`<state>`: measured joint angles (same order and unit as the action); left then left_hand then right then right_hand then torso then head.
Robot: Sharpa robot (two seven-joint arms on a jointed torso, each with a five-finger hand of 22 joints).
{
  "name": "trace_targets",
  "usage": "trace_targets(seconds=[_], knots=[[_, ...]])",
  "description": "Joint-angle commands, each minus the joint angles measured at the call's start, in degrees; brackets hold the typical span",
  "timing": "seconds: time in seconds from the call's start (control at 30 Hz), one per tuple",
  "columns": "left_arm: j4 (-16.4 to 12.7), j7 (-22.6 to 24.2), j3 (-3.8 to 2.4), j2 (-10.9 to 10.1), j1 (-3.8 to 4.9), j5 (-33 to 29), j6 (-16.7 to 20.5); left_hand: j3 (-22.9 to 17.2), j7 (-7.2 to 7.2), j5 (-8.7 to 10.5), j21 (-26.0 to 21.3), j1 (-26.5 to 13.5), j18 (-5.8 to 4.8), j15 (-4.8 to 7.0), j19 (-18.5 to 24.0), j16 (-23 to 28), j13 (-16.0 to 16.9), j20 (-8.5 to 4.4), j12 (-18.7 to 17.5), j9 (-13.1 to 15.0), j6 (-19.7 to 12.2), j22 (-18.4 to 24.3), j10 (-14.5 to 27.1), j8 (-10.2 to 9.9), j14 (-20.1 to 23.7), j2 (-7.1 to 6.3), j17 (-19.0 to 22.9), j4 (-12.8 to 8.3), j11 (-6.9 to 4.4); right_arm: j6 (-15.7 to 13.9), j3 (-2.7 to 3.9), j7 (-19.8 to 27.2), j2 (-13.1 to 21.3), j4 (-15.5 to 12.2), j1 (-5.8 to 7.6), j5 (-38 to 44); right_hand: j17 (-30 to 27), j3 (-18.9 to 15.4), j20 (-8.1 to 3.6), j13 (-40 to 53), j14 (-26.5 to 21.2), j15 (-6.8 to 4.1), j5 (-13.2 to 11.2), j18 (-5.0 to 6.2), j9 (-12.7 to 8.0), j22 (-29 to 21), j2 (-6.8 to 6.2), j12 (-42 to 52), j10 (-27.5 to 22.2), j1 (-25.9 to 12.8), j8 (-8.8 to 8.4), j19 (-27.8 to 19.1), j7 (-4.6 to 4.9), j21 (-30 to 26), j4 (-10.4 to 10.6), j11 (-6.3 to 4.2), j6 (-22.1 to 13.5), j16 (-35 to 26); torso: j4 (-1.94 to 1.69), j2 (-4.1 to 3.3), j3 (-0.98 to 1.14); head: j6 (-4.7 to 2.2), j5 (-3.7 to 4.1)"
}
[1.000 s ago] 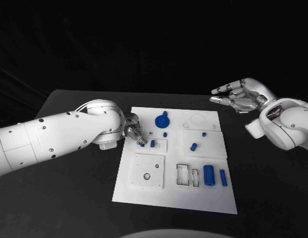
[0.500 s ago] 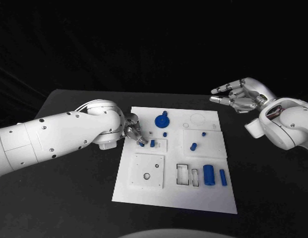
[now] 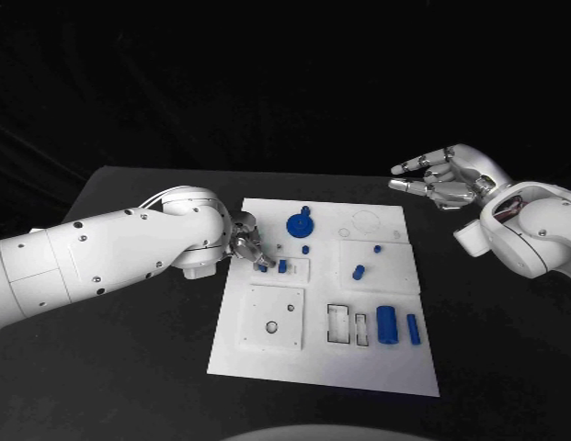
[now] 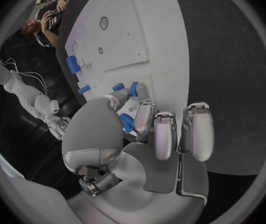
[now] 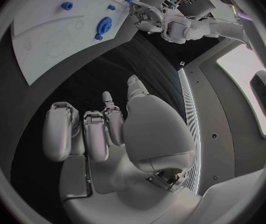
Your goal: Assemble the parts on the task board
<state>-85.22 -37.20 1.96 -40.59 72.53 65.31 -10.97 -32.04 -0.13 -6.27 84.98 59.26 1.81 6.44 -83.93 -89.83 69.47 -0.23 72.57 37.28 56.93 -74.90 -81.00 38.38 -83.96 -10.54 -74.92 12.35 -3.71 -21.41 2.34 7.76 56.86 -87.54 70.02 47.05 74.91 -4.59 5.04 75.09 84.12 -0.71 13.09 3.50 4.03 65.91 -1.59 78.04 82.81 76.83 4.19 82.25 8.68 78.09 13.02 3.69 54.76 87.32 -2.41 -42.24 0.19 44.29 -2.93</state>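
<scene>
The white task board [image 3: 393, 367] lies in the middle of the black table. My left hand [image 3: 246, 241] is held over the board's left edge, fingers curled down. Thumb and a finger pinch a small blue part [image 4: 127, 123] over the board. Just beside the fingertips, another small blue part [image 3: 282, 265] stands in a square recess. A blue gear [image 3: 302, 223] sits on the board's far side, past the left hand. My right hand [image 3: 447, 177] hangs in the air beyond the board's far right corner, fingers apart and holding nothing. The right wrist view shows the gear [image 5: 104, 24] and the left hand [image 5: 146, 14].
Two longer blue blocks [image 3: 387, 323] [image 3: 414, 329] lie at the board's near right beside rectangular slots [image 3: 339, 323]. Small blue pegs [image 3: 359, 272] [image 3: 378, 248] [image 3: 306, 249] stand mid-board. A raised square plate with a hole [image 3: 275, 315] sits near left. Bare black table surrounds the board.
</scene>
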Motion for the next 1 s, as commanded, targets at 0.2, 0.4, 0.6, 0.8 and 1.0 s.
trace_targets(seconds=[0.2, 0.4, 0.6, 0.8, 1.0], knots=[[0.36, -0.41, 0.17, 0.17, -0.22, 0.06, -0.82, 1.13, -0.04, -0.09, 0.51, -1.42, -0.41, 0.55, -4.25, -0.17, 0.42, -0.43, 0.66, 0.0, 0.4, -9.5, -0.67, 0.46, -6.04, -0.02, -15.08, 1.0, -0.2, 0.71, 0.01, 0.5, 0.04, -0.15, -0.03, 0.14, 10.82, -0.34, -0.18, 6.17, 4.81, -0.1, 0.02, 1.1, -0.01, -0.05, 0.2, -0.34, -0.49, -0.5, 0.05, -0.39, 0.03, -0.29, 0.04, 0.03, 0.31, -0.18, 0.02, -0.02, -0.02, -0.07, 0.11], [0.48, -0.37, 0.16, 0.19, -0.22, 0.07, -0.47, 2.53, -0.08, -0.1, 0.55, -2.19, -0.43, 0.6, -4.27, -0.17, 0.48, -0.46, 0.7, -0.05, 0.52, -9.58, -0.72, 0.62, -6.04, -0.51, -15.08, 2.05, -0.24, 0.72, 0.01, 0.5, 0.07, -0.15, -0.03, 0.14, 10.82, -0.38, -0.18, 6.18, 4.81, -0.1, 0.03, 1.1, -0.01, -0.07, 0.2, -0.32, -0.48, -0.55, 0.04, -0.39, 0.03, -0.31, 0.05, 0.04, 0.3, -0.18, 0.0, -0.02, -0.03, -0.04, 0.14], [0.44, -0.3, 0.15, 0.11, -0.22, 0.07, -0.08, 7.49, -0.09, -0.18, 0.54, -2.71, -0.43, 0.6, -4.27, -0.17, 0.58, -0.48, 0.73, -0.19, 0.72, -9.63, -0.77, 0.86, -6.04, -0.83, -15.08, 3.95, -0.24, 0.7, 0.01, 0.54, 0.02, -0.09, -0.03, 0.14, 10.76, -0.42, -0.18, 6.13, 4.79, -0.1, 0.03, 1.11, -0.01, -0.15, 0.2, -0.4, -0.52, -0.59, 0.04, -0.42, 0.04, -0.35, 0.06, 0.04, 0.29, -0.22, 0.0, 0.0, -0.03, -0.02, 0.18], [0.38, -0.16, 0.14, -0.08, -0.22, -0.16, 1.02, 17.25, -0.16, -0.46, 0.5, -2.56, -0.43, 0.66, -4.27, -0.17, 0.56, -0.49, 0.63, -0.54, 0.74, -9.7, -0.72, 0.92, -6.04, 0.17, -15.08, 4.44, -0.27, 0.71, 0.01, 0.58, -0.05, -0.01, -0.03, 0.14, 10.76, -0.42, -0.18, 6.13, 4.79, -0.1, 0.03, 1.11, -0.01, -0.15, 0.2, -0.4, -0.52, -0.59, 0.04, -0.42, 0.04, -0.35, 0.06, 0.04, 0.29, -0.22, -0.05, 0.0, -0.04, -0.08, 0.27], [-0.05, 0.12, 0.08, -0.54, -0.22, -1.7, 4.38, 21.29, -0.01, -0.58, -0.21, -2.52, -0.22, 0.6, -4.0, -0.17, -0.6, -0.52, -0.42, -0.69, 0.28, -8.93, -0.07, 0.89, -6.04, 1.18, -15.08, 4.48, -0.18, 0.72, 0.01, 0.62, -0.11, 0.09, -0.03, 0.14, 10.76, -0.46, -0.18, 6.16, 4.8, -0.1, 0.03, 1.11, -0.01, -0.12, 0.17, -0.35, -0.49, -0.59, 0.03, -0.4, 0.04, -0.34, 0.03, 0.04, 0.28, -0.22, 0.01, -0.02, -0.06, -0.11, 0.3]])
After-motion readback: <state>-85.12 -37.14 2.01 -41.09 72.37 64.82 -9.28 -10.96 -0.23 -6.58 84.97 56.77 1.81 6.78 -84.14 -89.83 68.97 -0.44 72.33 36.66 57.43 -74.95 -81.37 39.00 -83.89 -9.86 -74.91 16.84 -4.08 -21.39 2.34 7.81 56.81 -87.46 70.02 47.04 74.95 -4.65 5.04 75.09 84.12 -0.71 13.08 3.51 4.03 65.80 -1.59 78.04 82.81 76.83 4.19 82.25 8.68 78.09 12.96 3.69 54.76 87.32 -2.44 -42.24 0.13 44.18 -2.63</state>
